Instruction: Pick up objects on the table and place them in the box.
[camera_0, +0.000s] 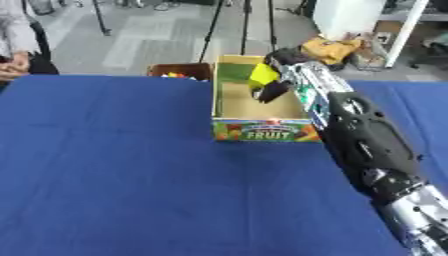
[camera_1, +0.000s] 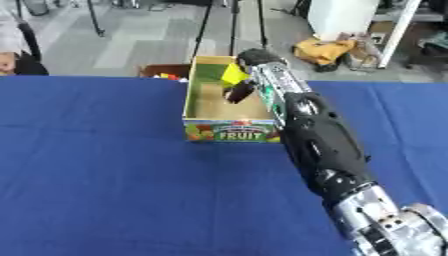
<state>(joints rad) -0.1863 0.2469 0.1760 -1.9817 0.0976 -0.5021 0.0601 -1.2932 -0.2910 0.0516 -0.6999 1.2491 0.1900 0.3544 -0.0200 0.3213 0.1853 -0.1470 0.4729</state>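
My right arm runs from the near right corner out across the blue table (camera_0: 114, 165) to the far side. My right hand (camera_0: 278, 75) is over the open cardboard box (camera_0: 229, 102) — the one with FRUIT printed on its near wall. Fingers (camera_0: 273, 91) are curled down into the box, pinching a yellow object (camera_0: 262, 75) — can't make out what it is, just a yellow block shape. It's held above the box floor, toward the far middle part of the box, inside the walls. A second, brown box (camera_0: 179, 70) sits just beyond the table's far edge, left of the FRUIT box, with small coloured bits in it. Left hand doesn't show in either view.
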